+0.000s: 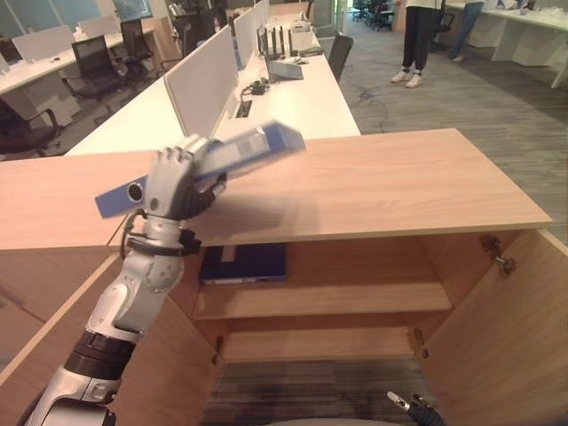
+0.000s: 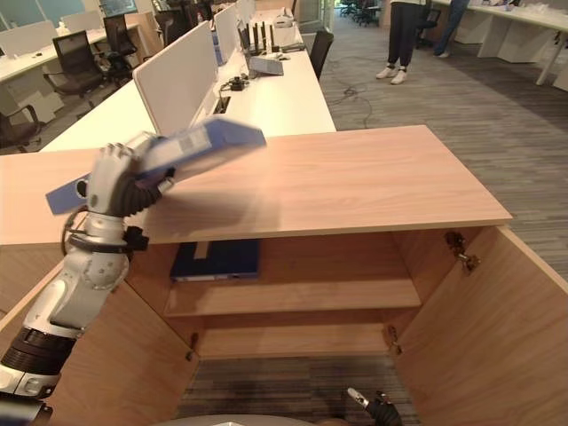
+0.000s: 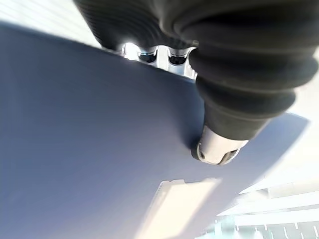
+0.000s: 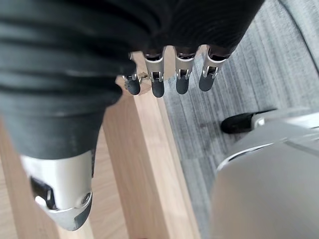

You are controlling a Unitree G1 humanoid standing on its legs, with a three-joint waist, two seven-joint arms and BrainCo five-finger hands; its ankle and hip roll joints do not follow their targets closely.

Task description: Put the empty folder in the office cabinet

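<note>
folder up over the cabinet, shelves waiting below

and here we are with the left hand [image 1: 177, 182] wrapped round the blue folder [image 1: 232, 155], fingers curled over one face and the thumb pressed on the other in the left wrist view, a firm clamp. the folder hangs tilted above the left part of the cabinet top [image 1: 390, 182], spine end toward the robot, far end raised and blurred. beneath, the cabinet stands with both doors swung wide, and a dark blue binder [image 1: 244, 263] lies flat on the upper shelf [image 1: 355, 297] at its left end. the right hand [image 4: 167, 74] hangs low by the right door's edge, fingers loosely straight, holding nothing.

the job now, as i read it, is to bring the folder out past the front lip of the top, lower it, level it, and slide it in. the free stretch of upper shelf beside the binder looks like the best spot. keep the grip tight, and watch the left door [image 1: 62, 328] just beside the forearm.
</note>
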